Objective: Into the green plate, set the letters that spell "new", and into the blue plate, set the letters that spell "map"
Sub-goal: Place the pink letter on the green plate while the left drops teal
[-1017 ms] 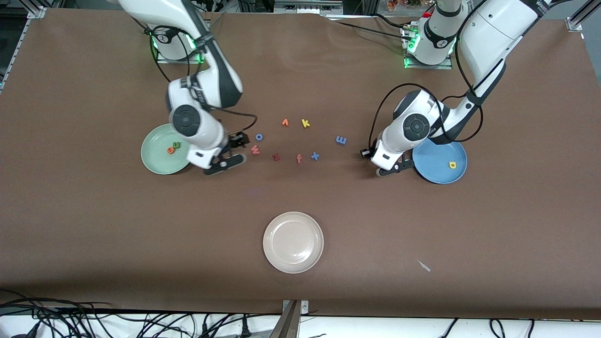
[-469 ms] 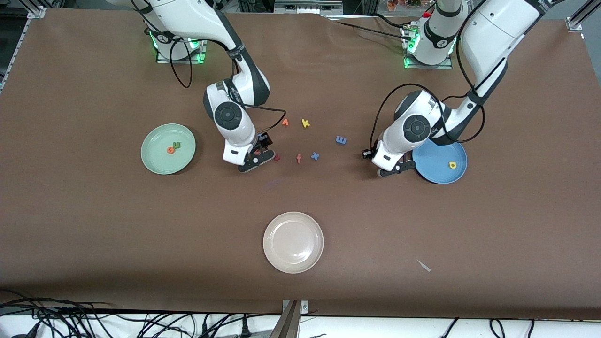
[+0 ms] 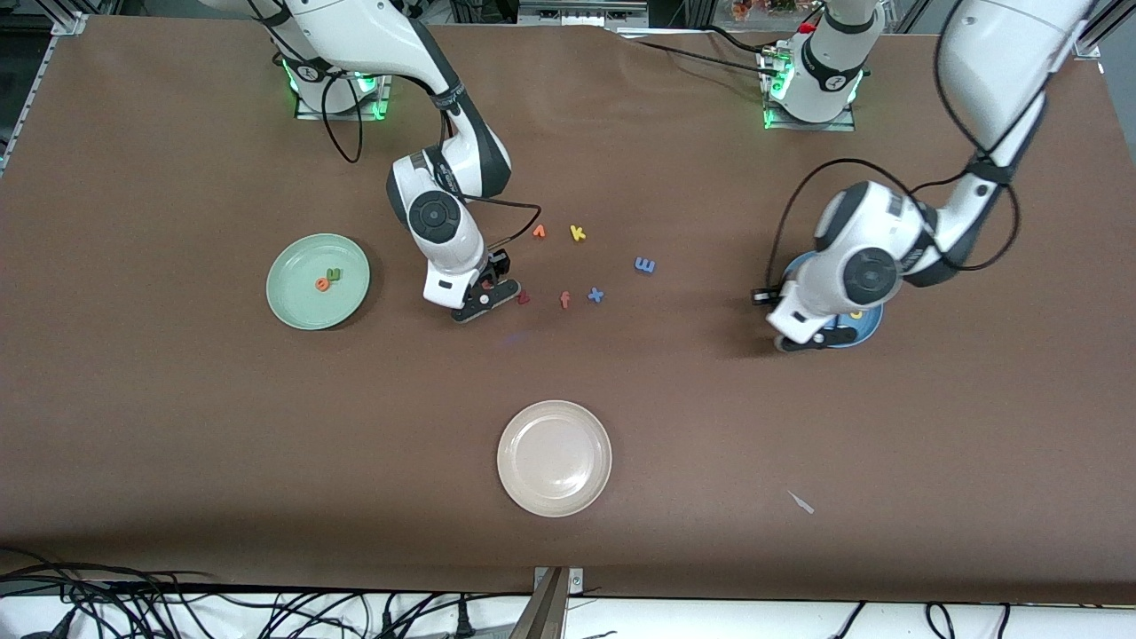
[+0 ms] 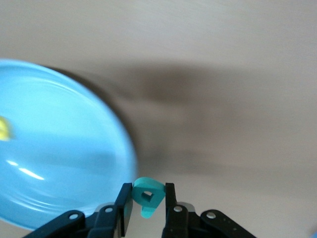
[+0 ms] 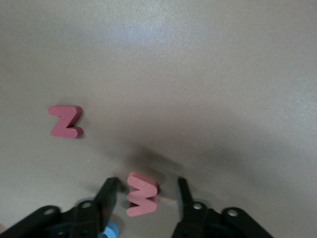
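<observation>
Two steps run at once. The right gripper (image 5: 143, 198) is down on the worktop (image 3: 177, 426) near its middle, jaws apart on either side of the salmon-red w (image 5: 142, 194) and not yet touching it; the dark red z (image 5: 66, 121) lies just beside. The next move, I judge, is to close squarely on the w, lift it and carry it to the green plate (image 3: 297, 306), where the green n (image 3: 335, 274) and orange e (image 3: 322, 284) lie. The left gripper (image 4: 146, 208) has its jaws clamped on the teal a (image 4: 147, 196) at the rim of the blue plate (image 3: 874, 319), which holds the yellow p (image 4: 4, 130); it needs to come further over the plate before releasing. The periwinkle-blue m (image 3: 645, 264) waits mid-worktop; a cream-white plate (image 3: 555, 457) sits toward the camera-side edge; brown covering, cables along that edge.
</observation>
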Robot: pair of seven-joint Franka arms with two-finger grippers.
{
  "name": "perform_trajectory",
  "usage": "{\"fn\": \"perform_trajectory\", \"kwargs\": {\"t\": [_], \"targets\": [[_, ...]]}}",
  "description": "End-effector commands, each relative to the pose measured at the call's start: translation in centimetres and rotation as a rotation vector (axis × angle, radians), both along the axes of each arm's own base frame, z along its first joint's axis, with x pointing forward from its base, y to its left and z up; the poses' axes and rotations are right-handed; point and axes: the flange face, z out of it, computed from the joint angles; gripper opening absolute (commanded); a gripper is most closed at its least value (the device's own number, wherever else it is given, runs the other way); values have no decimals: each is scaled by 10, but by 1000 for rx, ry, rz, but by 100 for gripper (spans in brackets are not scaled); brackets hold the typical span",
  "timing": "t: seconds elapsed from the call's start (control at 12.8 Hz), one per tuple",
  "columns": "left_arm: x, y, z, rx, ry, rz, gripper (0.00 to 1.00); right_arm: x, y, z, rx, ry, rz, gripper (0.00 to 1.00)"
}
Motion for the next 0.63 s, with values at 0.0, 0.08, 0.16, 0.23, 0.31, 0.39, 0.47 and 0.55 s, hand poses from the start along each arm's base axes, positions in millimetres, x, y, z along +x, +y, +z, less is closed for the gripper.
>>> {"fn": "perform_trajectory", "kwargs": {"t": [0.0, 0.08, 0.16, 0.23, 0.31, 0.39, 0.47, 0.55], "targets": [[2, 62, -3, -32, 18, -92, 13, -5, 1, -1, 3, -1, 10, 19], [2, 79, -7, -41, 23, -115, 13, -5, 0, -1, 2, 2, 10, 9], [2, 93, -15, -29, 28, -138, 13, -5, 1, 0, 4, -1, 12, 7], [1, 105, -28, -18, 31, -153, 13, -3, 1, 4, 8, -6, 18, 5], [1, 112, -33, -13, 33, -157, 15, -1, -1, 11, 13, -11, 18, 5], [2, 113, -34, -15, 32, -155, 27, 6, -8, 23, 11, -10, 11, 5], [2, 112, -33, -17, 31, -153, 46, 19, -25, 37, 2, -5, 19, 5], [3, 113, -30, -17, 28, -150, 74, 30, -44, 50, 2, -5, 69, 5]]}}
